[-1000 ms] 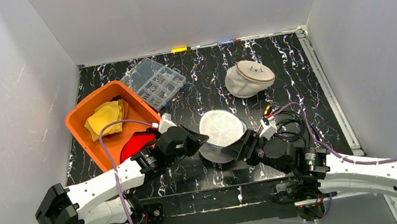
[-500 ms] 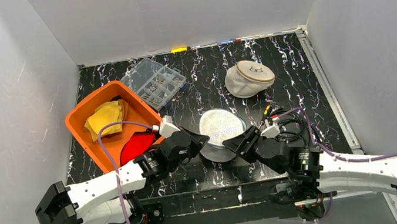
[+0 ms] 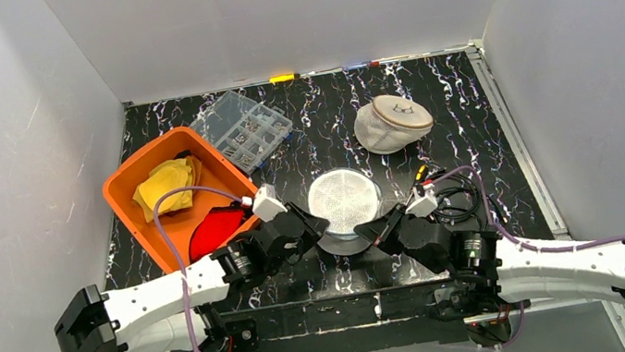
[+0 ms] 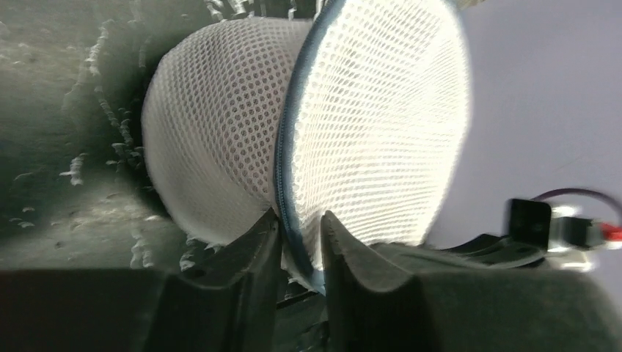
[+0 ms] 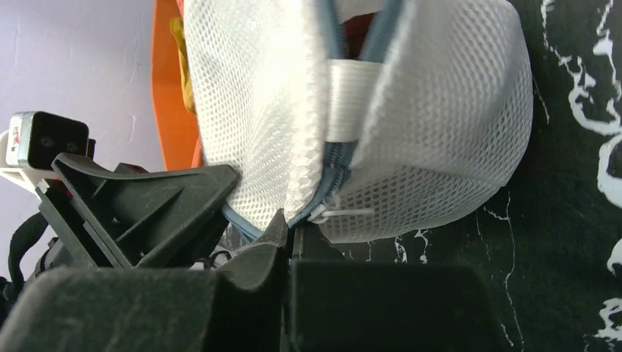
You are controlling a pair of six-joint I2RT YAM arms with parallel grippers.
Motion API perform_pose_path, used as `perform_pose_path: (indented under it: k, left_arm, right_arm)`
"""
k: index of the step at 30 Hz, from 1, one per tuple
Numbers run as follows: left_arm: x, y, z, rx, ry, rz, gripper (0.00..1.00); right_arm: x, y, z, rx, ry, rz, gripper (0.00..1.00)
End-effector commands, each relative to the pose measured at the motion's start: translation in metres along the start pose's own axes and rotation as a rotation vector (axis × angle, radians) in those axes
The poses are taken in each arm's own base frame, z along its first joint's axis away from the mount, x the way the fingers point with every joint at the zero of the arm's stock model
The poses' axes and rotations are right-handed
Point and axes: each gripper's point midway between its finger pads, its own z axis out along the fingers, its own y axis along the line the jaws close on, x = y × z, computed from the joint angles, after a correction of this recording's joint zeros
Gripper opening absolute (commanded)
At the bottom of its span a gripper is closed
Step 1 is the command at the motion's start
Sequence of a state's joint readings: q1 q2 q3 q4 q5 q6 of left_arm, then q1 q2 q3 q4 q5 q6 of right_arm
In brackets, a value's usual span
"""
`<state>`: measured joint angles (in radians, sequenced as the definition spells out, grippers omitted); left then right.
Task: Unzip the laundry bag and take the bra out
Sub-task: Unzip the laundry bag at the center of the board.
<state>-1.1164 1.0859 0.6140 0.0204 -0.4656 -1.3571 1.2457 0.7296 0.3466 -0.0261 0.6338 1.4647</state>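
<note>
Laundry bag (image 3: 345,197) tipped level, L gripper (image 4: 301,236) opening at its rim & R gripper (image 5: 287,226) pinching it

Bright, even overhead light; blown-out glare on the mesh laundry bag (image 4: 381,125); soft wrist-view foregrounds.

The laundry bag (image 3: 345,199) lies mid-table between the left gripper (image 3: 323,227) and right gripper (image 3: 376,228) (both at its near rim). A bin (image 3: 119,188) sits left, a compartment box (image 3: 244,130) behind it, another mesh bag (image 3: 390,122) far right.
</note>
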Motion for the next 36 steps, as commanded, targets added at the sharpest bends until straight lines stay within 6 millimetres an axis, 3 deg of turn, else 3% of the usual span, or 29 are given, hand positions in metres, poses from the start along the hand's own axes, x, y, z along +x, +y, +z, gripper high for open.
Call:
perform_pose_path:
  k: [1,2,4,6,9,13,16,19,23,26,31,36]
  left_arm:
    - [-0.016,0.027,-0.023,-0.096,-0.034,0.134,0.41]
    - [-0.022,0.033,-0.032,-0.12,-0.04,0.15,0.56]
    - [-0.037,0.045,-0.052,-0.168,-0.062,0.193,0.75]
    - [-0.054,0.048,-0.072,-0.162,-0.093,0.233,0.85]
    - [-0.078,0.045,-0.096,-0.124,-0.148,0.307,0.89]
    - [-0.109,0.027,-0.125,-0.043,-0.236,0.356,0.89]
    - [-0.124,0.024,-0.142,-0.038,-0.268,0.385,0.87]
    - [-0.123,0.029,-0.144,-0.049,-0.254,0.399,0.87]
    - [-0.1,0.04,-0.131,-0.045,-0.178,0.391,0.87]
    - [-0.081,0.045,-0.119,-0.033,-0.118,0.388,0.86]
    - [-0.055,0.056,-0.098,-0.065,-0.031,0.407,0.84]
    - [-0.033,0.056,-0.082,-0.071,0.054,0.437,0.8]
  right_arm:
    - [-0.009,0.036,-0.008,-0.095,0.004,-0.219,0.01]
    - [-0.009,0.048,-0.012,-0.119,0.025,-0.317,0.01]
    - [-0.006,0.062,-0.02,-0.157,0.076,-0.485,0.01]
    - [-0.003,0.078,-0.026,-0.192,0.122,-0.626,0.01]
    - [0.01,0.099,-0.029,-0.28,0.204,-0.774,0.01]
    - [0.027,0.147,-0.029,-0.478,0.265,-0.844,0.01]
    - [0.028,0.164,-0.023,-0.556,0.262,-0.867,0.01]
    - [0.025,0.135,-0.012,-0.574,0.289,-0.822,0.01]
    - [0.021,0.083,-0.009,-0.577,0.284,-0.789,0.01]
    - [0.024,0.056,-0.016,-0.59,0.289,-0.805,0.01]
    - [0.026,0.025,-0.022,-0.547,0.296,-0.804,0.01]
    - [0.018,0.015,-0.026,-0.504,0.258,-0.776,0.01]
